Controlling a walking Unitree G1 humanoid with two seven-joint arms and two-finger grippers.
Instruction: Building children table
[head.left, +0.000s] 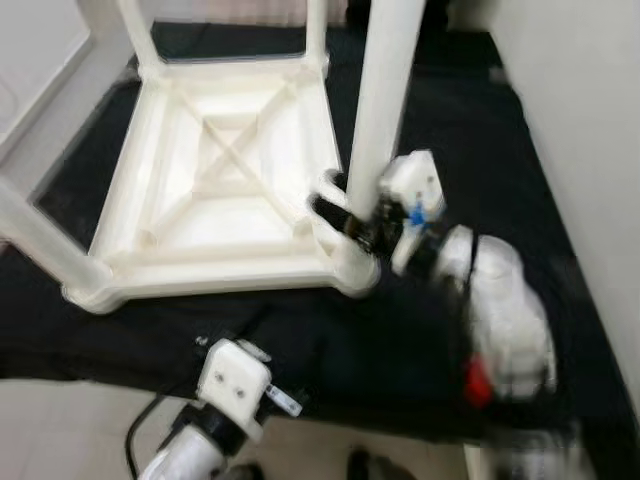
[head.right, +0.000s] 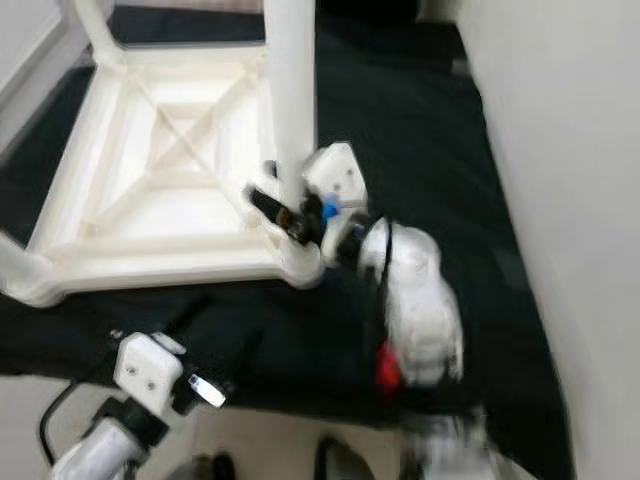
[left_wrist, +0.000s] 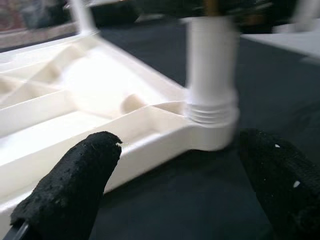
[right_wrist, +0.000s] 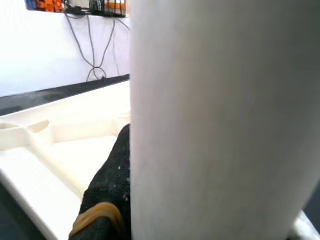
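— Right gripper, what is it doing?
— Its black fingers clasp the tall white plastic table leg, low down, just above the corner socket of the upturned white plastic tabletop lying on the black cloth.
— And the wrist cameras?
— The right one looks past one finger pressed against the leg. The left one shows the left gripper spread wide, apart from that threaded corner.

Upturned table fills the mat's middle, and its legs fence the corners. Right gripper clamps the near leg, blocking that corner. Open mat runs right, up to the wall. Left gripper has a table corner ahead.
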